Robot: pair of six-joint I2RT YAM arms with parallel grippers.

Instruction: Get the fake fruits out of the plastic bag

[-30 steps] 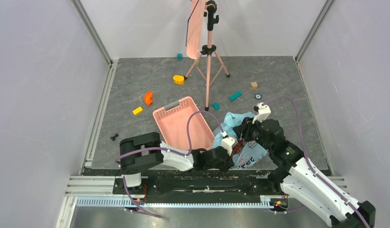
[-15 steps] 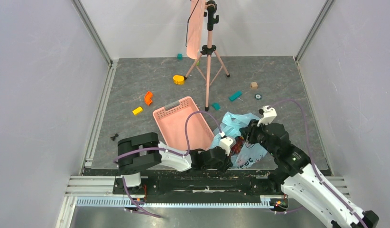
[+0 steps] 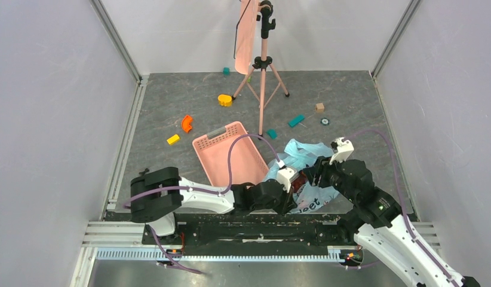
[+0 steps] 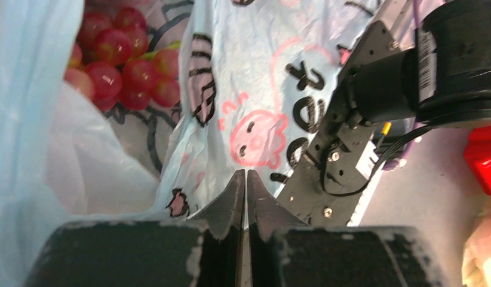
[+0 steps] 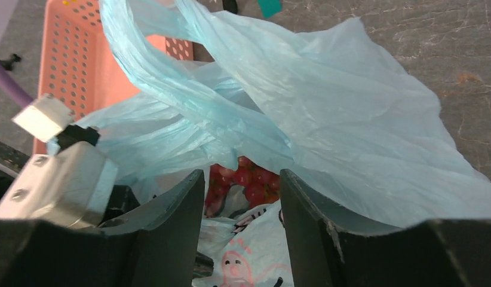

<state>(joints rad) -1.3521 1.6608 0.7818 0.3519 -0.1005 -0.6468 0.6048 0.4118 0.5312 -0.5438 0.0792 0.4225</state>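
The light-blue plastic bag (image 3: 303, 156) lies crumpled by the table's near edge, its white printed panel facing the arms. Glossy dark-red fake fruits (image 3: 299, 181) show as a cluster in its open mouth; they also show in the left wrist view (image 4: 120, 66) and the right wrist view (image 5: 249, 179). My left gripper (image 3: 289, 190) is shut, with a thin strip of the bag's film (image 4: 231, 89) pinched between its tips (image 4: 244, 176). My right gripper (image 3: 312, 173) is open and empty, with its fingers (image 5: 171, 221) just outside the bag's mouth, pointing at the fruits.
A pink basket (image 3: 228, 155) lies just left of the bag. A pink tripod (image 3: 262, 78) stands behind it. Toy blocks are scattered around: yellow (image 3: 224, 100), orange (image 3: 186, 123), teal (image 3: 296, 120), wooden (image 3: 319, 107). The table's near rail runs close below the bag.
My right gripper has shifted a little to the right. My left arm has risen a little, and its base link has swung left.
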